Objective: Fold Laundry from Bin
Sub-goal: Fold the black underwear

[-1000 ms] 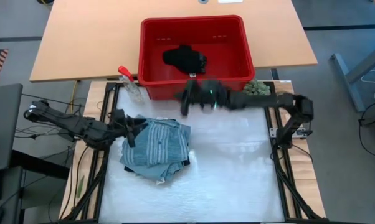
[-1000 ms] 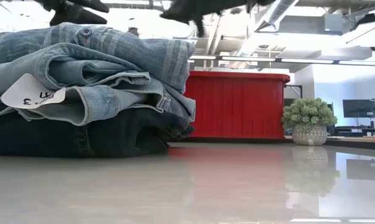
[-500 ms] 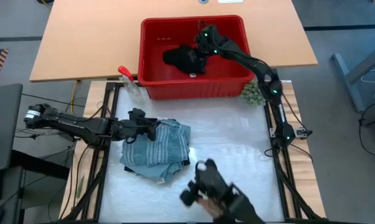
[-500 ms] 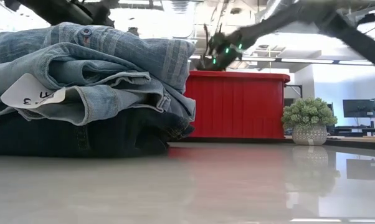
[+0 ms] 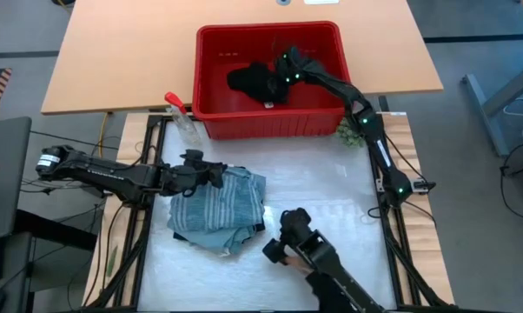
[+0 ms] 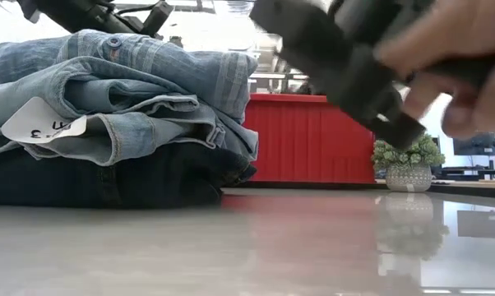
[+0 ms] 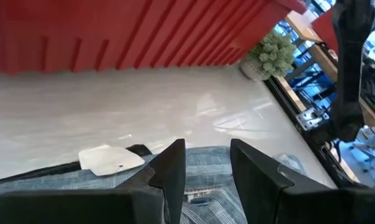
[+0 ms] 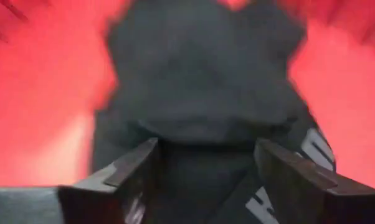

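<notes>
The red bin (image 5: 270,29) stands at the table's far side with a small black piece (image 5: 247,80) on its floor. My right gripper (image 5: 284,76) reaches down into the bin, open, with the black piece (image 8: 200,81) close ahead of its fingers; I cannot tell if they touch it. Folded laundry forms a stack (image 5: 220,209) at the table's left: a blue-white striped shirt on top, light denim jeans (image 6: 108,107) under it, and a dark navy piece (image 6: 99,182) at the bottom. My left gripper (image 7: 206,171) hovers open just over the stack's far edge.
A person's hand holds a dark device (image 5: 294,245) over the table's near middle, and it looms large in the low view (image 6: 371,57). A spray bottle (image 5: 182,117) lies left of the bin, and a small potted green plant sits to the bin's right. A white tag (image 7: 109,158) sticks out of the stack.
My right gripper has swung from in front of the bin's near wall over the rim and down into the bin, toward the black piece. My left gripper has moved toward the table's right, over the stack's far edge. The hand with the dark device has come in from the near edge.
</notes>
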`<move>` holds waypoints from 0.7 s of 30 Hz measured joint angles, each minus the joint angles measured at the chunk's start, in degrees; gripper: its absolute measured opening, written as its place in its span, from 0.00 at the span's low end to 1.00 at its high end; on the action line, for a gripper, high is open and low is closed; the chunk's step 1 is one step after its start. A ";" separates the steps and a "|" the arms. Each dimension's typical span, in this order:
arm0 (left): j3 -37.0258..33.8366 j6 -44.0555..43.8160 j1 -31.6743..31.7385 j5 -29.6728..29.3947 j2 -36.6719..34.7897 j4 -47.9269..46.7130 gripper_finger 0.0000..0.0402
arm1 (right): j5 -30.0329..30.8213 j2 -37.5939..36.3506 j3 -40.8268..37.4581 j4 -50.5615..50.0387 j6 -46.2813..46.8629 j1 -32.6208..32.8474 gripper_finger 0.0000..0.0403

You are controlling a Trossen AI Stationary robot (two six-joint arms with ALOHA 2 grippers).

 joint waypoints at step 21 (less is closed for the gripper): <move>0.00 4.63 1.67 3.56 0.00 5.34 0.28 | 10.11 -10.82 0.04 3.21 -16.24 2.07 0.06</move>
